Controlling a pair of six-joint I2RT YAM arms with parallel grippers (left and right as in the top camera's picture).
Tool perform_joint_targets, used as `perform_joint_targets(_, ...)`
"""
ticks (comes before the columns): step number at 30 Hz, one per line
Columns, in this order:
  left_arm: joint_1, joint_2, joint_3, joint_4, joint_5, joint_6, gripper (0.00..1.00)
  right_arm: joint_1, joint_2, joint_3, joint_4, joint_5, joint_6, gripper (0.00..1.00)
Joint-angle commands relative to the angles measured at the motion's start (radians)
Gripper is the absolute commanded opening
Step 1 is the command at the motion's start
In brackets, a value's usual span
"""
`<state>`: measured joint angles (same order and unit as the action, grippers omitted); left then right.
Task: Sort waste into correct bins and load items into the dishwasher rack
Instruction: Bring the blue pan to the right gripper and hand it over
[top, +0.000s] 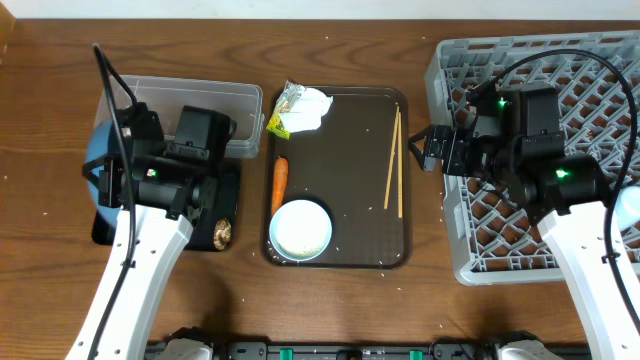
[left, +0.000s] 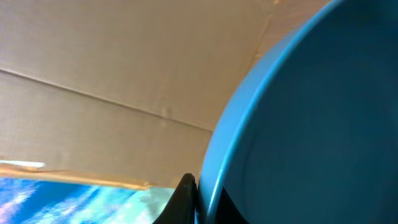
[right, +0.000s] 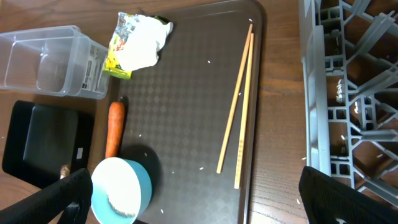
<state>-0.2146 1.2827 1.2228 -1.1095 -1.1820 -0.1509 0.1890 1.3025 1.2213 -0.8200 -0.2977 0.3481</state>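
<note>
Brown wooden table (top: 340, 310) under both your arms. Your left gripper (left: 199, 196) is clenched on the rim of the dark-blue bowl (left: 311, 124), which fills its camera; overhead, that bowl shows at the arm's 9 o'clock. Your right gripper (top: 427, 150) hangs at the rack's (top: 600, 110) 9 o'clock edge, jaws spread wide, holding nothing. On the serving tray (top: 340, 150): wrapper (top: 300, 108) at 11 o'clock, carrot (top: 279, 182) at 9, light-blue cup (top: 300, 229) at 7 with rice (right: 115, 200) inside, chopsticks (top: 395, 165) along the 3 o'clock side. The black tray (right: 46, 140) holds the brown lump (top: 222, 233) at its 5 o'clock corner. The clear tub (right: 40, 62) sits just at that tray's 12.
</note>
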Motion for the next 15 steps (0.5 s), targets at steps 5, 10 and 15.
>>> perform_joint_targets(5,-0.074,-0.122,0.052,0.08,0.41,0.004,0.06,0.014,0.007,0.007,0.008,0.005,-0.018,0.99)
perform_joint_targets(10,-0.143,-0.238,0.053,0.204,0.858,0.004,0.06,0.014,0.007,0.007,0.049,-0.167,-0.147,0.99)
perform_joint_targets(15,-0.192,-0.261,0.053,0.257,1.081,0.004,0.06,0.024,0.006,0.007,0.108,-0.497,-0.338,0.98)
